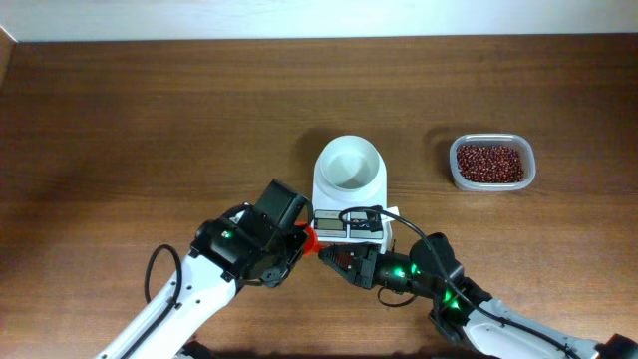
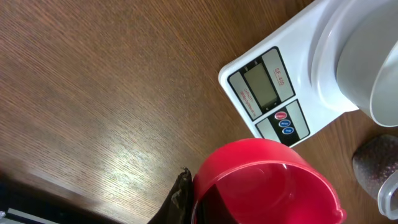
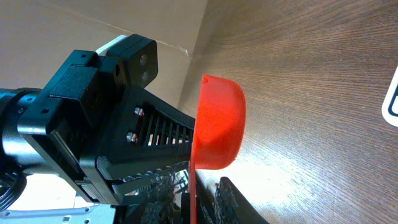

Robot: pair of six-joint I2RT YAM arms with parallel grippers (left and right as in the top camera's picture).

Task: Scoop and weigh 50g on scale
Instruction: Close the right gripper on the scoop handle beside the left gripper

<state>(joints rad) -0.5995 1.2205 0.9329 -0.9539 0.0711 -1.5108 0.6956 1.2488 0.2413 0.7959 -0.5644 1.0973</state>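
Note:
The white scale (image 1: 349,194) stands mid-table with its round bowl (image 1: 349,163) empty. Its display (image 2: 264,87) and coloured buttons show in the left wrist view. The red-brown beans (image 1: 489,162) lie in a clear tub to the right. An empty orange-red scoop (image 1: 310,237) hangs just in front of the scale. My left gripper (image 2: 189,182) is shut on the wall of the scoop (image 2: 267,183), with one finger (image 2: 177,199) outside it. The scoop's thin handle (image 3: 193,193) runs down between the fingers of my right gripper (image 3: 196,202), which is open with a gap on each side.
The clear tub (image 1: 529,162) sits right of the scale, apart from it. Both arms crowd the near edge in front of the scale. Brown wooden tabletop (image 1: 150,120) stretches to the left and back. A corner of the scale (image 3: 393,102) shows at the right wrist view's edge.

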